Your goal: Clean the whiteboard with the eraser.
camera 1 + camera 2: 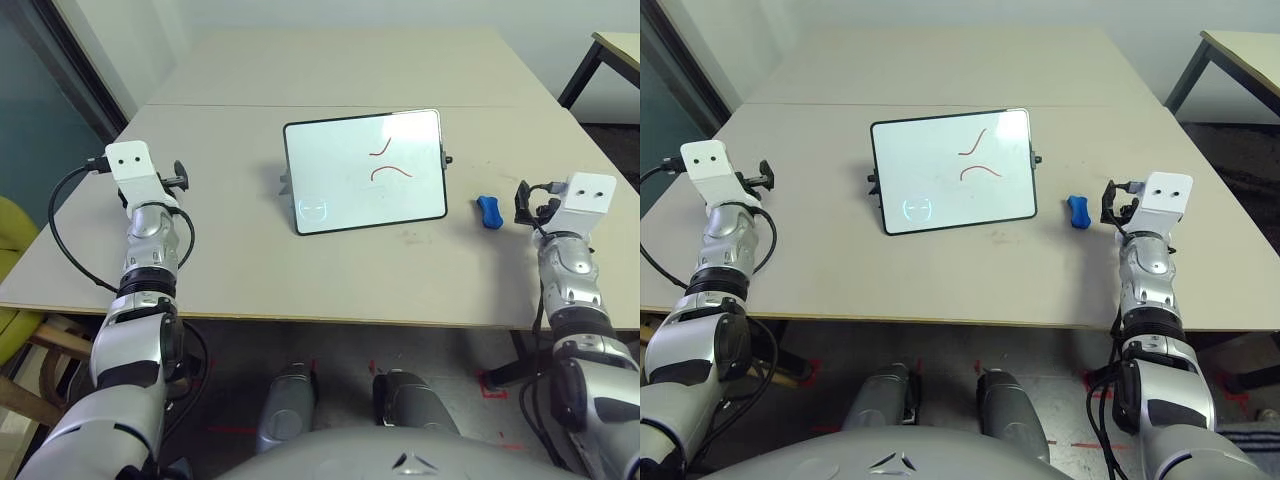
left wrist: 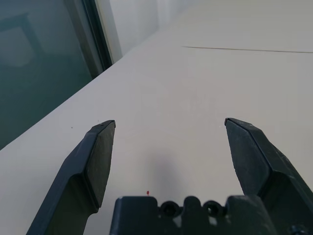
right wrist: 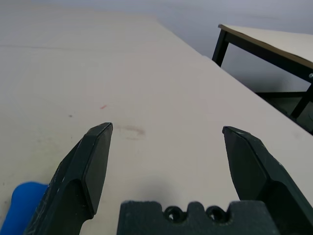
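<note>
Left gripper (image 2: pixel 168 128): near the bench's left side, well apart from the board; its two black fingers (image 2: pixel 93 161) are spread wide with nothing between them, only bare bench surface beneath.
Right gripper (image 3: pixel 166 132): near the bench's right side, just right of the eraser; fingers (image 3: pixel 88 166) spread wide and empty, hanging over bare bench. In the right wrist view a blue corner of the eraser peeks past one finger.
Bench (image 1: pixel 300 270): pale beige top with a seam running across it behind the board; a few faint reddish smudges lie on the surface near the right gripper.
Eraser (image 1: pixel 488 211): small blue block lying flat on the bench, between the board's right edge and the right gripper, apart from the board and not touched by the gripper.
Board (image 1: pixel 364 171): white, black-framed, propped tilted back on its stand at the bench's middle, slightly turned. Two red squiggles (image 1: pixel 385 160) sit on its upper right part; a small bluish circle logo (image 1: pixel 314 209) is at its lower left corner.
Second table (image 1: pixel 612 50): dark-legged, at the far right, off the bench.
</note>
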Available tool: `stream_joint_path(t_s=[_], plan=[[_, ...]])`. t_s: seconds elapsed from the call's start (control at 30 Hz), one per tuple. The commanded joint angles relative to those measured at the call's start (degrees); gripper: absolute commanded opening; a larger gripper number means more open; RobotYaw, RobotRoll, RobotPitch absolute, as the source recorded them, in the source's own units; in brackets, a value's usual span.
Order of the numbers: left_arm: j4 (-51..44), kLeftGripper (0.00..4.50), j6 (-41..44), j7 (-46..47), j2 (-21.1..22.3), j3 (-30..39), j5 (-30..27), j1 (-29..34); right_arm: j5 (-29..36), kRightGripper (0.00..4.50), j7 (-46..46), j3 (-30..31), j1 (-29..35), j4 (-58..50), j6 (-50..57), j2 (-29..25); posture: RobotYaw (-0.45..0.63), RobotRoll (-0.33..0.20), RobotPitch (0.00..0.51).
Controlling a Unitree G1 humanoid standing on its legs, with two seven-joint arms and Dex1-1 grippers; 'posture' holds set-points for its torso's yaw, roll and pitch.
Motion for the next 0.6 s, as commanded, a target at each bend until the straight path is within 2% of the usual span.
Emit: stream_joint_path(t_s=[0.03,0.23,0.33,0.5,0.6], plan=[[-0.46,4.5,1.08,-0.4,-0.18,-0.28,0.1,0.01,-0.26,4.46,-0.11,0.34,-0.13,-1.0,0.6,0.1,0.22,0.0,0.062],[-0.13,4.5,1.13,-0.88,-0.09,-0.76,0.43,-0.5,0.48,4.46,0.09,0.3,1.33,-6.49,2.66,1.06,0.2,0.0,0.076],[-0.13,4.5,1.27,-1.36,0.28,-0.78,0.32,-0.4,2.41,4.46,1.92,0.15,2.66,-12.79,8.39,1.04,0.19,0.0,0.081],[0.11,4.5,1.02,-5.44,1.87,-1.07,0.14,-1.36,2.95,4.46,1.63,1.1,3.25,-25.31,28.62,-1.63,0.17,0.0,0.092],[-1.17,4.5,1.46,-13.78,3.24,-2.21,-0.55,-2.64,6.11,4.46,5.99,1.81,3.26,-32.89,40.48,-4.12,0.16,0.0,0.1]])
